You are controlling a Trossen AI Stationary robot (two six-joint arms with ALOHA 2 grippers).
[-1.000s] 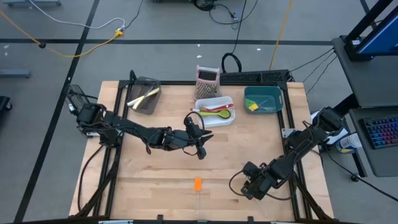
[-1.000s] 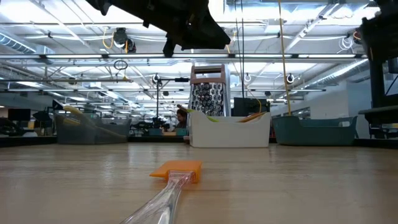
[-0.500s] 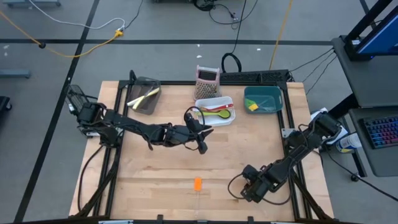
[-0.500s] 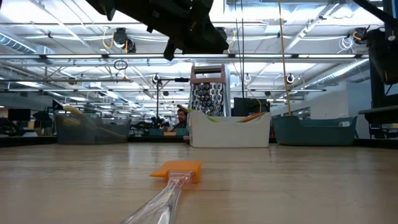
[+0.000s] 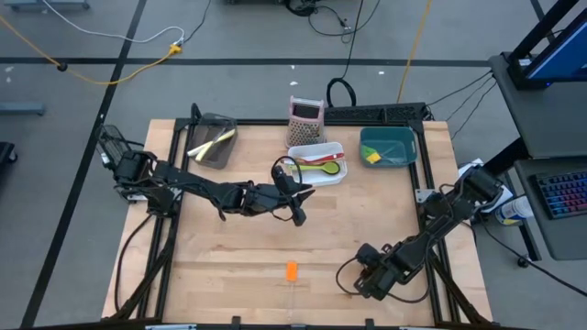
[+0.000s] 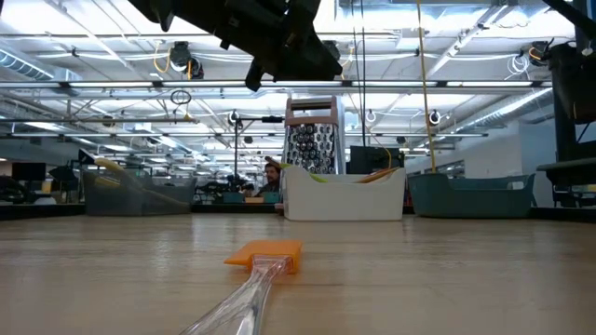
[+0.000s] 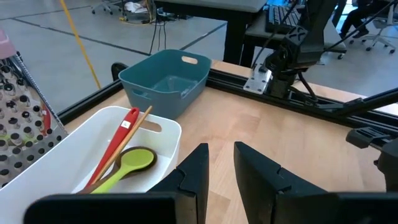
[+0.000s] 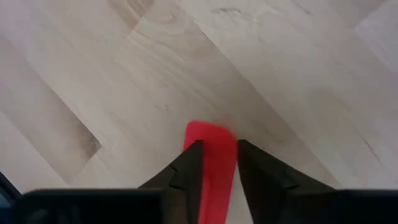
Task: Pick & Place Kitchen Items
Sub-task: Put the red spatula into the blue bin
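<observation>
**Bins at the back, one red thing between a claw's fingers**

The left claw hangs in the air just in front of the white plastic bin. Its two dark fingers are close together with only a thin gap, and nothing is between them. In the white bin, right ahead of this claw, lie a green plastic spoon, a long red utensil and a thin wooden stick-like handle. They all lean together along the length of the bin.

Past the white bin, farther from the left claw, is the teal plastic bin. From above, a small yellow and green thing shows in one corner of it. I cannot tell what it is.

Off to the left claw's other side sits the dark grey plastic bin, with a yellow-headed utensil lying in it. The tall pink-and-silver box grater stands upright just behind the white bin.

The right claw is low over the wooden table, at the front right. Its fingers are closing on a flat red utensil piece.

An orange-headed spatula with a clear handle lies flat on the table, between the two claws and nearer the front edge.
</observation>
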